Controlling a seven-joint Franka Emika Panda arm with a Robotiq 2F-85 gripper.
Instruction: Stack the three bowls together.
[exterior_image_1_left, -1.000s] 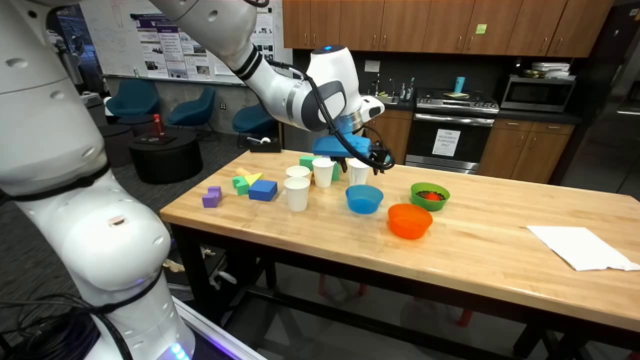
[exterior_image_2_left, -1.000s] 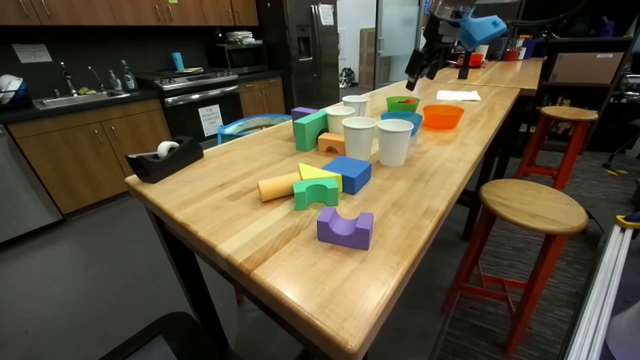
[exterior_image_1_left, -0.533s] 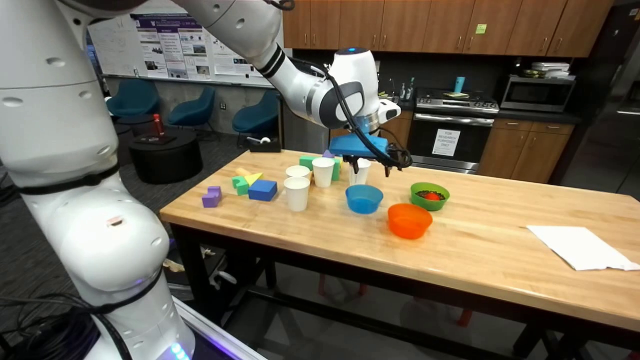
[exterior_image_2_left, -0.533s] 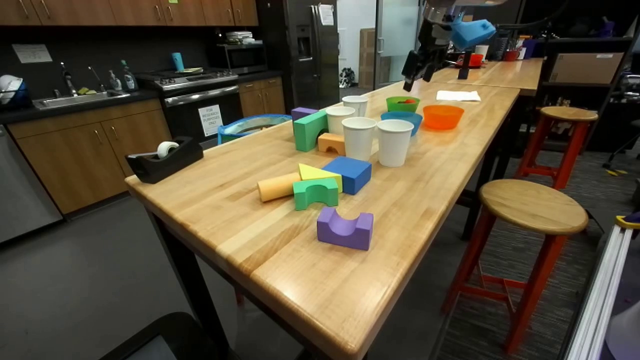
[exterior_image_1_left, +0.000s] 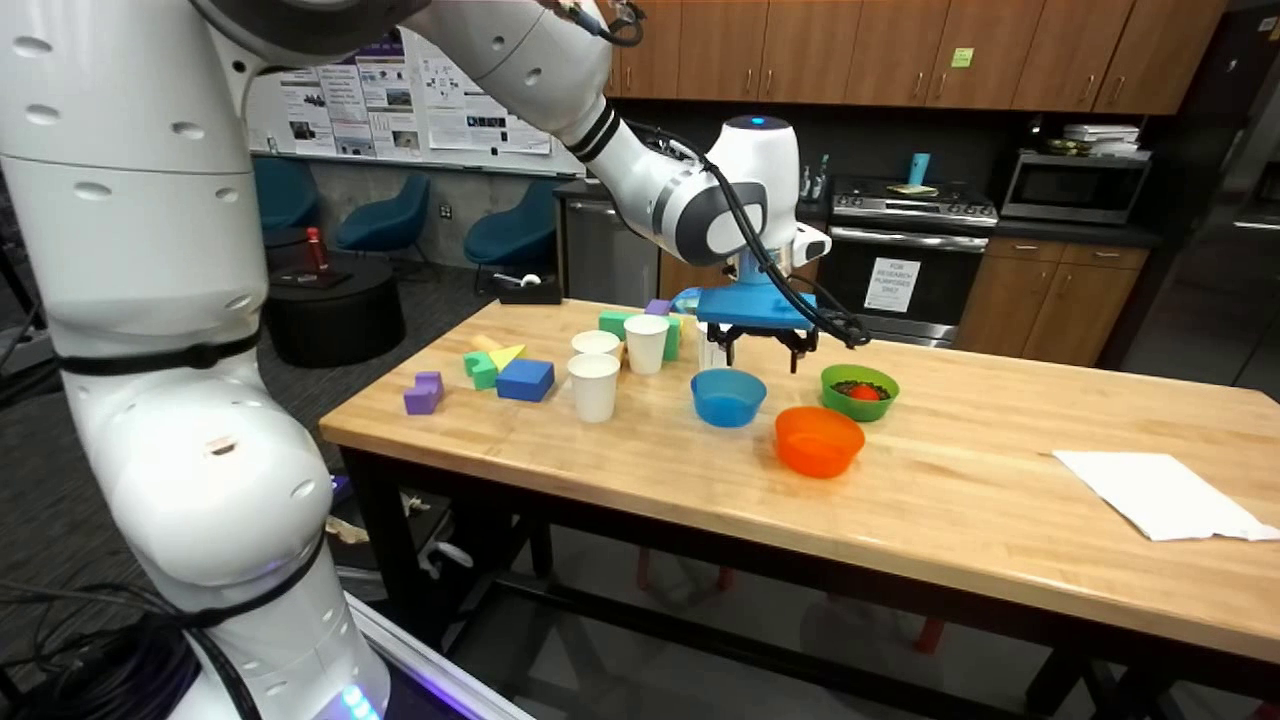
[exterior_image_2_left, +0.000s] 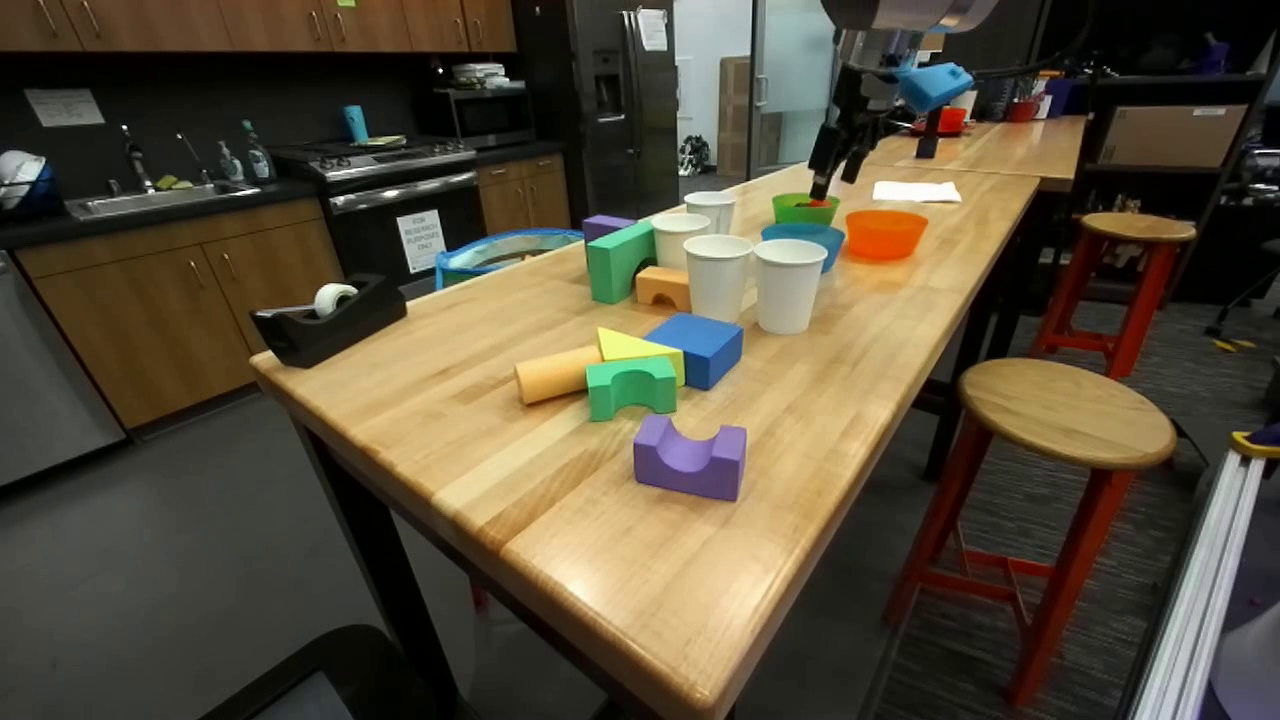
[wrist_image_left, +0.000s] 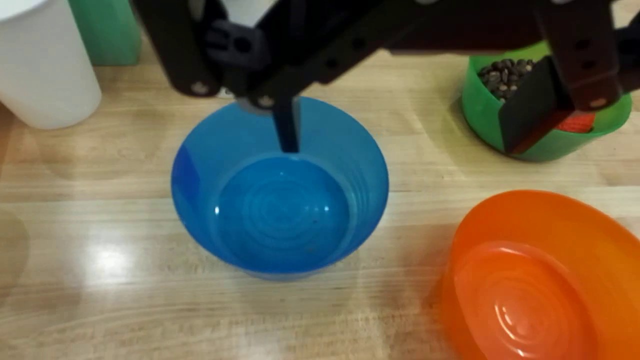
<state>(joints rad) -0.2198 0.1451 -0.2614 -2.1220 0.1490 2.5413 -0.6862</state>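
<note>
Blue bowl (wrist_image_left: 282, 220), one, upright on the table (exterior_image_1_left: 960, 500), nearest my gripper (exterior_image_1_left: 763, 362). Orange bowl (exterior_image_1_left: 818, 445), one, upright, near the blue, not touching. Green bowl (exterior_image_1_left: 856, 411), one, upright, apart from both, bearing dark beans (wrist_image_left: 495, 77) and a red piece (wrist_image_left: 577, 121). Gripper, one: spread wide, holding nothing, touching no bowl that I can see. Just changed: I have brought it lower and nearer the bowls, which I judge to be the approach to a first pick, probably the green. Stacking done: none. The green's load would likely hinder nesting anything inside it, so I would rate it for the top. Against the frame a second ago: arm (exterior_image_1_left: 632, 165) further along the table, gripper lower by the blue; bowls, cups (exterior_image_1_left: 594, 388) and blocks (exterior_image_1_left: 526, 381) unmoved.
</note>
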